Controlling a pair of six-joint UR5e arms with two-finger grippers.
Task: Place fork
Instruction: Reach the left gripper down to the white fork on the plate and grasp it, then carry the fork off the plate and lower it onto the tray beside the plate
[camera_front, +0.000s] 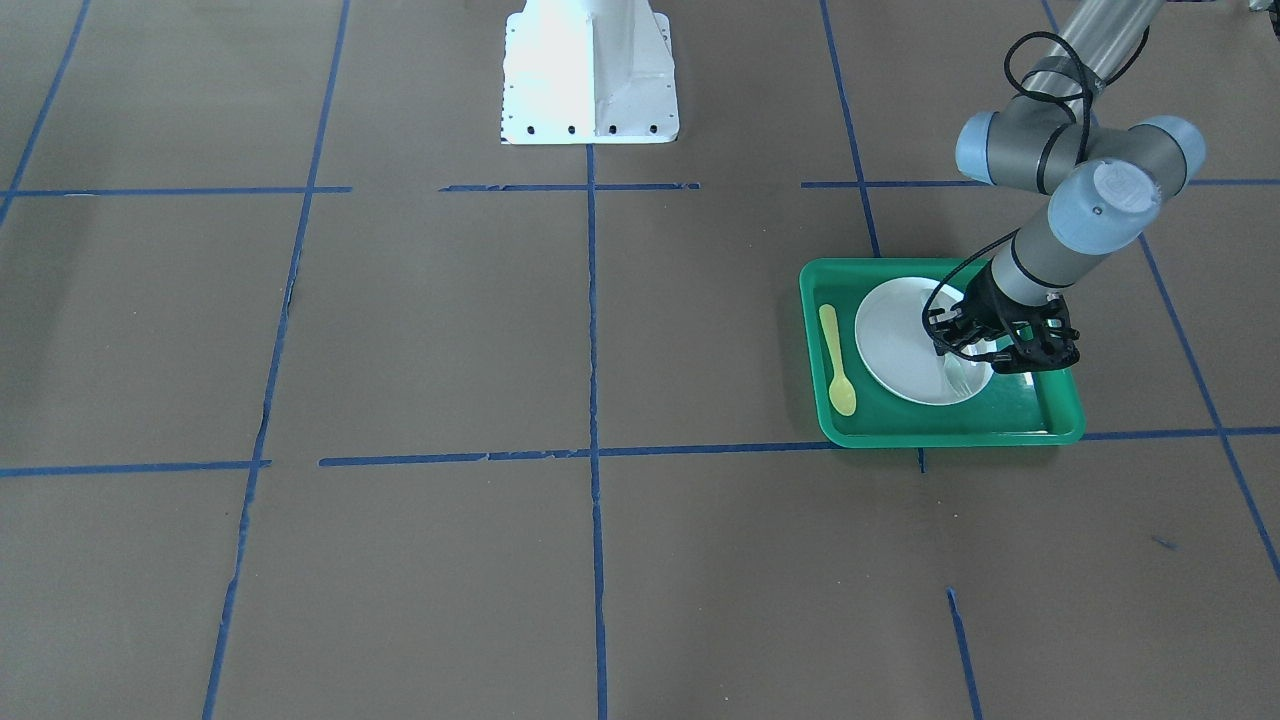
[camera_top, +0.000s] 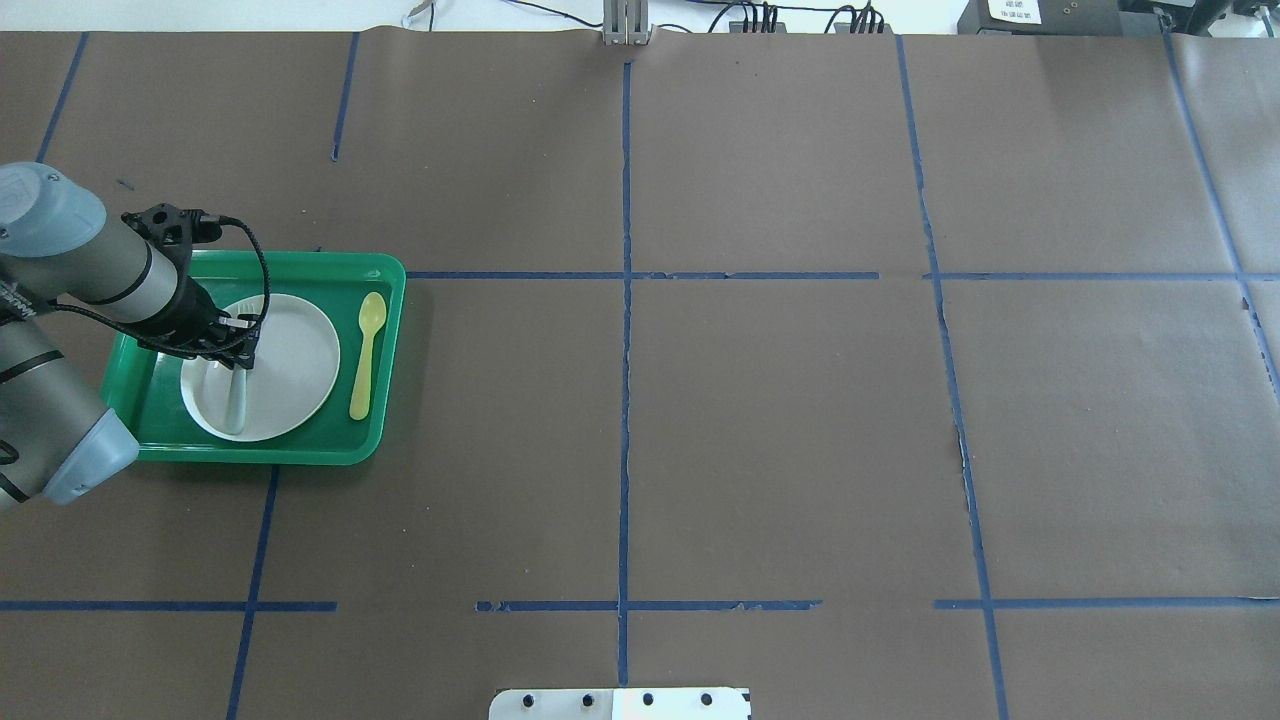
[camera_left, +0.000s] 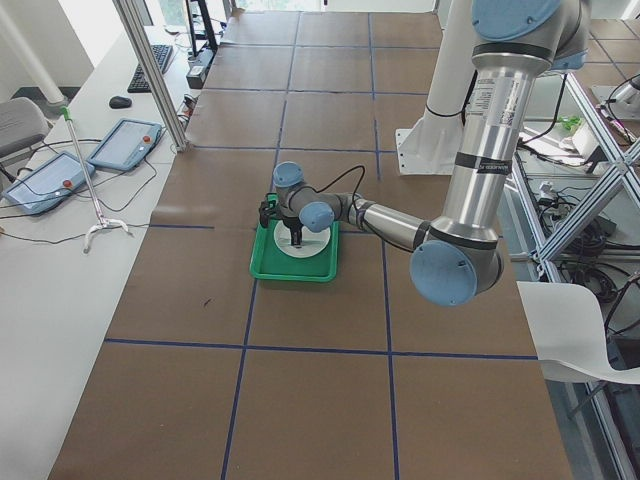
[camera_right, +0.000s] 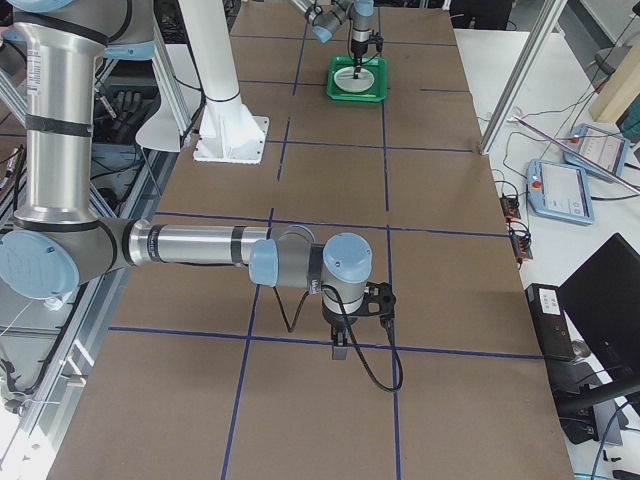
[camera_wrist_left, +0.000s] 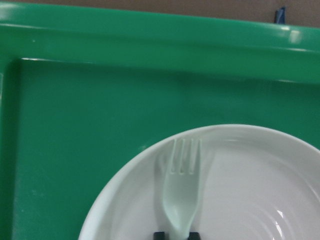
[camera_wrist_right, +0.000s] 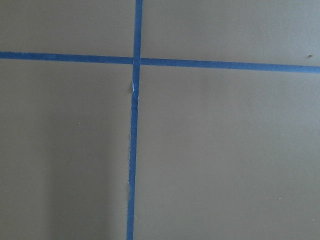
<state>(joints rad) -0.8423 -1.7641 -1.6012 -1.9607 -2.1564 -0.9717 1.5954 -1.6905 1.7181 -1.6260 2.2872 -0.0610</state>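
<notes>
Left wrist-mounted view: the fork (camera_wrist_left: 182, 200) lies over the white plate (camera_wrist_left: 260, 190). Its tines point straight ahead of the left end effector (camera_wrist_left: 176, 235), toward the plate's rim and the tray wall beyond. Two dark fingertips (camera_wrist_left: 159, 235) sit narrowly set against either side of the fork's neck and appear to pinch it. A faint shadow hugs the tines, so the fork is resting on the plate or just above it; which of the two cannot be told. In the overhead exterior view the handle trails from the fingers toward the robot's side, so the fork's long axis runs roughly parallel to the yellow spoon (camera_top: 367, 355). The green tray (camera_top: 390, 300) holds the plate and, beside the plate on the tray floor, the spoon, which is apart from the fork. The left arm is the one at the tray. The right end effector (camera_right: 340, 350) hangs well apart over bare brown worktop (camera_top: 780, 420) crossed by blue tape, and whether it is open or closed cannot be told. Judged from this, the coming move turns on gripping the fork and lifting it clear of the plate.
</notes>
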